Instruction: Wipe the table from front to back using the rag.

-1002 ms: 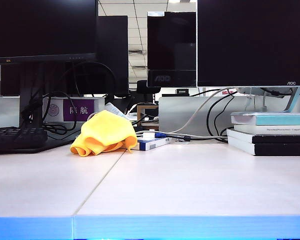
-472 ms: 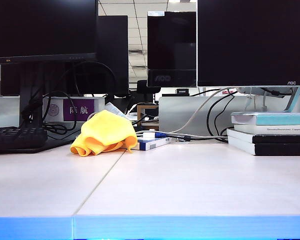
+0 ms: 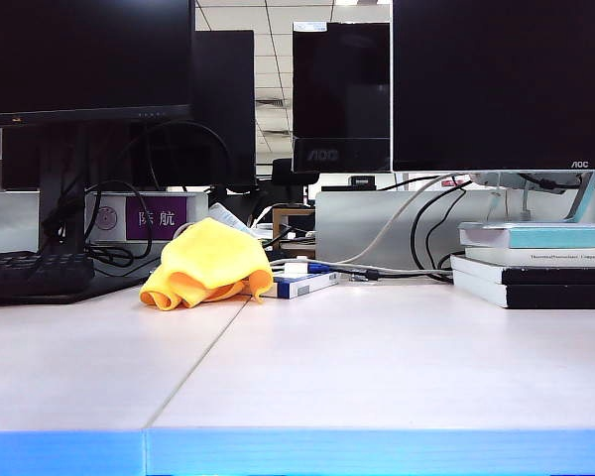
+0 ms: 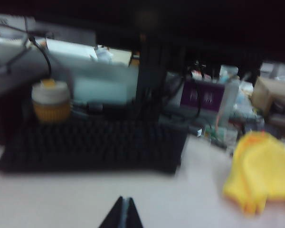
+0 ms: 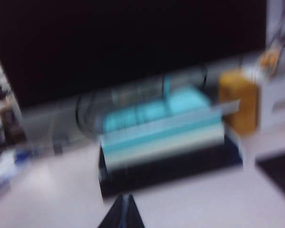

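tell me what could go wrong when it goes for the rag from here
The rag sits bunched at the back of the table, touching the small blue-and-white box and near loose cables; a grab may snag or shove them. Both the left gripper and right gripper are shut, so they must open first.

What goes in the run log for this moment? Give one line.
crumpled bright yellow microfibre rag: untouched, rear of pale wood-grain table | left tool: shut, empty, near black keyboard | right tool: shut, empty

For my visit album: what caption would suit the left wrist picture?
The shut left gripper hangs above the table, facing a black keyboard, with the yellow rag off to one side.
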### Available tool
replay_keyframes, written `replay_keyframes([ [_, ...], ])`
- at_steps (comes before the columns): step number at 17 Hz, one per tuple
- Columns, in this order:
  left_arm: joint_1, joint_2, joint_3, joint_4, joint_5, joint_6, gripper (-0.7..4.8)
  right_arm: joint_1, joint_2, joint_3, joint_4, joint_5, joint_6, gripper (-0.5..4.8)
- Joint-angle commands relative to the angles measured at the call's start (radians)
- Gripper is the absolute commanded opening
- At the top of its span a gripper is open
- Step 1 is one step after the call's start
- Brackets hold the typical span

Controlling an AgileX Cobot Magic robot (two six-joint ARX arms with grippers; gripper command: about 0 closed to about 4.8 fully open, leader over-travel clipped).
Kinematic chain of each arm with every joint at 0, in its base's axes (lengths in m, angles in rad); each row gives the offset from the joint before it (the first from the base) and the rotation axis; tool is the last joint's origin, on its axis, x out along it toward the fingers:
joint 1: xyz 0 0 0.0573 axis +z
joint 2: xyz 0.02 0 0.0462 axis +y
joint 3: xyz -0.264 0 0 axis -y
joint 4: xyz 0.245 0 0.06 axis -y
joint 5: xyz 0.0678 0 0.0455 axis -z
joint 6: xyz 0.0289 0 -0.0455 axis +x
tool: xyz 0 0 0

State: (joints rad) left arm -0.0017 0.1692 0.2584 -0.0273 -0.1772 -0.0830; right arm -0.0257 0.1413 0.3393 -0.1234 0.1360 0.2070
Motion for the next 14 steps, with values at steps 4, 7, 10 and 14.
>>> replay_keyframes([
  [4, 0.002, 0.462, 0.377, 0.093, 0.026, 0.005, -0.06, 0.000, 0.413, 0.443, 0.019, -0.282, -0.104, -0.01],
  [7, 0.001, 0.745, 0.670, -0.060, 0.093, 0.030, -0.06, 0.001, 0.607, 0.634, -0.002, -0.438, -0.128, -0.01],
  [10, -0.026, 1.004, 0.921, -0.099, 0.186, 0.079, -0.06, 0.060, 0.748, 0.798, -0.119, -0.457, -0.175, -0.01],
  [14, -0.140, 1.220, 1.080, -0.122, 0.185, 0.162, -0.06, 0.288, 0.849, 0.869, -0.147, -0.406, -0.270, -0.01],
])
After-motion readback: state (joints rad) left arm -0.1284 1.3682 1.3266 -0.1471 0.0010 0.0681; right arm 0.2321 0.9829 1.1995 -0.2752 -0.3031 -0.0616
